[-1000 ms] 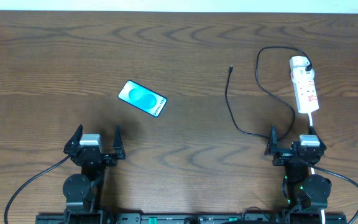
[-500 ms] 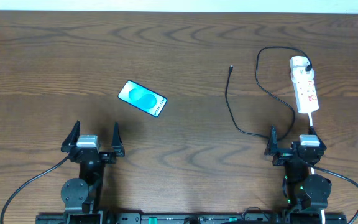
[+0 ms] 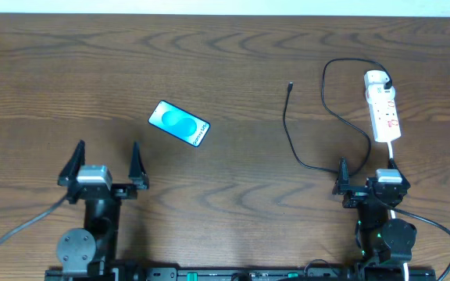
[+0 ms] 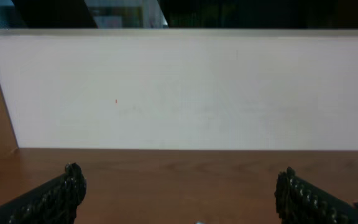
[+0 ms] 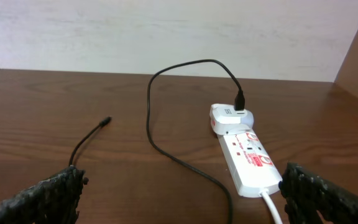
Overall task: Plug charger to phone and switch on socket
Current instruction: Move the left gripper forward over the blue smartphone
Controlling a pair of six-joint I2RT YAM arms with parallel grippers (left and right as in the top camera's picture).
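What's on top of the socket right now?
A white adapter block sits on the far end of the socket, the charger cable plugged into it. What lies beneath it is covered.

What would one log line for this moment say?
left claw: open, empty | right claw: open, empty | charger: tip loose, not in phone | socket: untouched

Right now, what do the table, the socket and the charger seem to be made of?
Table: wood or wood-look laminate; dark brown with wavy grain and a low sheen.
Socket: white moulded plastic, smooth and slightly glossy, with red markings.
Charger: thin black cable, probably with a rubber or PVC sheath. It looks matte and lies in loose curves, so it seems flexible.
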